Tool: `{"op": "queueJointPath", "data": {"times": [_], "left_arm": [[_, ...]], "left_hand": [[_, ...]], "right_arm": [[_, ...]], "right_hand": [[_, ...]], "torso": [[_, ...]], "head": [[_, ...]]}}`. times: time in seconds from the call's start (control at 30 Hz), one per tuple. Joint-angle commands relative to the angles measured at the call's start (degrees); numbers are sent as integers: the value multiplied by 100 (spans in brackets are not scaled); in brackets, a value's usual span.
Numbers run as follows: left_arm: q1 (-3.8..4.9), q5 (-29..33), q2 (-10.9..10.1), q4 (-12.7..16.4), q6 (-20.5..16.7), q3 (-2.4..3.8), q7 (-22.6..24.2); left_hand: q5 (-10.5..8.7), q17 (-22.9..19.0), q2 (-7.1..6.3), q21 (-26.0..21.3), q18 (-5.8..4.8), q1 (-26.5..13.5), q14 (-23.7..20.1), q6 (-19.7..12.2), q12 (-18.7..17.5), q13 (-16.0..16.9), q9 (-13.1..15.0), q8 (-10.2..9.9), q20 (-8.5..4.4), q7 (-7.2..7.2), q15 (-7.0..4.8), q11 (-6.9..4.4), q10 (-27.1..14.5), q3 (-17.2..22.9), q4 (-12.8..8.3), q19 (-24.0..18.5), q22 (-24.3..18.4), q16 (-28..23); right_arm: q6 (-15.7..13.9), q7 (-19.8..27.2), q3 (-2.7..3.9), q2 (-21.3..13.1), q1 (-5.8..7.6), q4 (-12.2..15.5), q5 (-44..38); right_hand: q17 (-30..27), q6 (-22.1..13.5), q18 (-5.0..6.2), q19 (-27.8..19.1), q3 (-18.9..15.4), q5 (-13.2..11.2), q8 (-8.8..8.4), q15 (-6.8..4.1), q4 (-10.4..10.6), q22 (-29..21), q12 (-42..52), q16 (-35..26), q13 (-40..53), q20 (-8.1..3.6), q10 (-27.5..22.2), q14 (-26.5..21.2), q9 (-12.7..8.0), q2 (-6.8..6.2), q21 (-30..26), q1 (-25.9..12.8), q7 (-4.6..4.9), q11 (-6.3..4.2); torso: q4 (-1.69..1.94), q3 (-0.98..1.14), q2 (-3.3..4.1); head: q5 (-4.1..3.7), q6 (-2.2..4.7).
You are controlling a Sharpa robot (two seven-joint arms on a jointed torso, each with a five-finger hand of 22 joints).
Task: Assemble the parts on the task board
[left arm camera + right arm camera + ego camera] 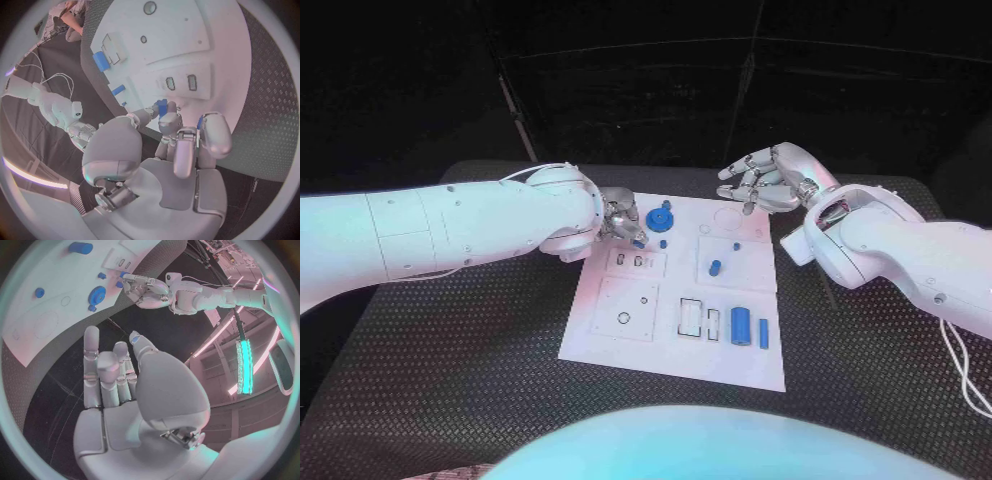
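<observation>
- The left hand (620, 222) is down at the far left corner of the task board (625, 335), fingers curled together over a small blue part (639, 243). In the left wrist view the fingertips (170, 121) close around something blue, so it appears to pinch that piece, though how firm the hold is I cannot tell.
- The right hand (769, 180) hangs above the board's far right corner, fingers loosely bent and apart, holding nothing; the right wrist view shows its palm bare.
- Just beside the left hand lies a blue gear-like disc (661, 218), flat on the board.
- Further out: a small blue peg (715, 267) near the board's middle, a tiny blue piece (734, 243) beyond it, and toward the near right a blue cylinder (740, 325) lying beside a slim blue bar (764, 333).
- 2 rectangular slots (700, 318) sit left of the cylinder, with a round hole (623, 318) further left.
- Judged from their look, the parts are stiff, light moulded pieces, smooth enough to slip from metal fingertips; they are unlikely to break.
- The pinched piece is best held across its sides, leaving its lower end free to enter a socket.
- The disc is best taken by its rim, the cylinder across its middle.
- No brand, label or legible writing shows on the board or parts.
</observation>
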Motion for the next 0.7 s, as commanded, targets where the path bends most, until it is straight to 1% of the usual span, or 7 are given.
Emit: {"op": "queueJointPath", "data": {"times": [0.03,0.13,0.23,0.47,0.57,0.7], "left_arm": [[-29,-401,1,1,-322,2,-5],[-66,-493,-3,4,-346,2,-13],[-98,-542,-16,15,-343,2,-21],[-144,-573,-70,89,-279,3,-39],[-158,-544,-88,126,-236,3,-45],[-171,-490,-110,167,-149,3,-56]], "left_hand": [[33,1509,46,21,-79,4,594,25,22,-2,14,28,5,-82,-47,-22,55,631,-609,33,4,17],[32,1509,43,24,-81,2,594,25,29,6,17,33,4,-83,-48,-23,60,639,-610,37,10,17],[31,1509,33,28,-82,-5,594,26,41,18,25,45,2,-85,-50,-24,70,654,-610,41,17,17],[30,1509,25,31,-83,-14,594,27,39,14,32,55,0,-87,-51,-26,71,666,-608,44,22,17],[29,1509,23,32,-83,-18,594,27,39,14,35,59,0,-88,-52,-27,73,670,-606,45,23,17],[29,1509,21,32,-83,-20,594,27,39,14,36,61,-1,-88,-52,-27,73,673,-605,45,23,17]], "right_arm": [[30,18,4,10,12,0,8],[25,20,3,15,12,-5,8],[20,22,3,18,12,-9,8],[21,21,3,22,12,-25,8],[23,21,3,28,12,-33,8],[27,22,3,38,12,-46,8]], "right_hand": [[-9,-30,32,31,-13,20,31,-20,19,-10,15,-40,-9,9,20,15,2,-42,-33,-30,-18,-14],[-9,-30,32,31,-13,20,31,-20,19,-10,15,-40,-9,9,20,15,2,-42,-33,-30,-18,-14],[-9,-30,32,31,-13,20,31,-20,19,-10,15,-40,-9,9,20,15,2,-42,-33,-30,-18,-14],[-8,-30,32,35,-8,47,36,-22,27,-14,15,-45,-18,8,18,17,2,-37,-41,-34,-20,-16],[-8,-31,32,37,-4,64,37,-23,27,-16,14,-49,-23,8,16,18,2,-36,-44,-32,-21,-17],[-8,-32,32,40,-1,78,39,-24,29,-18,16,-51,-25,7,16,19,2,-35,-47,-31,-22,-17]], "torso": [[5,-2,1],[7,2,3],[0,-2,4],[-4,-2,9],[2,-4,8],[0,-4,4]], "head": [[4,-9],[13,-18],[28,-25],[37,-55],[37,-56],[42,-63]]}}
